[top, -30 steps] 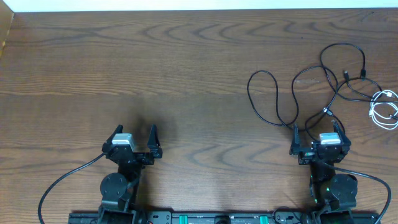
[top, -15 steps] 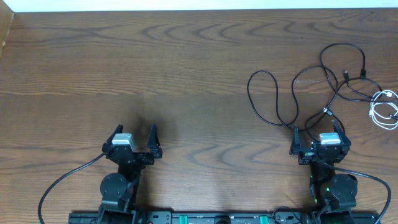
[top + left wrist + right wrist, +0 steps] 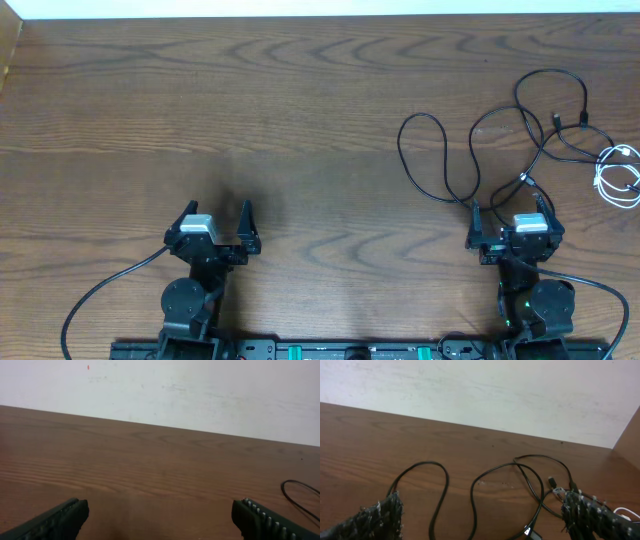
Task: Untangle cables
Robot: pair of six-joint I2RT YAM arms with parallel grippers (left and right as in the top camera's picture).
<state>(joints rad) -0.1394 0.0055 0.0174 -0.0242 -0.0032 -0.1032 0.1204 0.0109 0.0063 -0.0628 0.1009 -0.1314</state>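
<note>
The black cables (image 3: 401, 141) lie in loose crossed loops on the wooden table (image 3: 300, 120) at the right, with a small white-marked plug (image 3: 523, 180) near the right arm. A short white cable (image 3: 603, 172) is coiled at the far right edge. My right gripper (image 3: 508, 207) stands open just in front of the loops, touching none of them. In the right wrist view the black cables (image 3: 441, 487) and a plug (image 3: 530, 533) lie between and beyond my open fingers (image 3: 381, 519). My left gripper (image 3: 215, 212) is open and empty over bare wood far to the left.
The table's far edge meets a white wall (image 3: 175, 395). One black cable loop (image 3: 299, 494) shows at the right edge of the left wrist view. Thick black wires (image 3: 100, 290) run from both grippers toward the near edge. A wooden side panel (image 3: 630, 435) stands at the far right.
</note>
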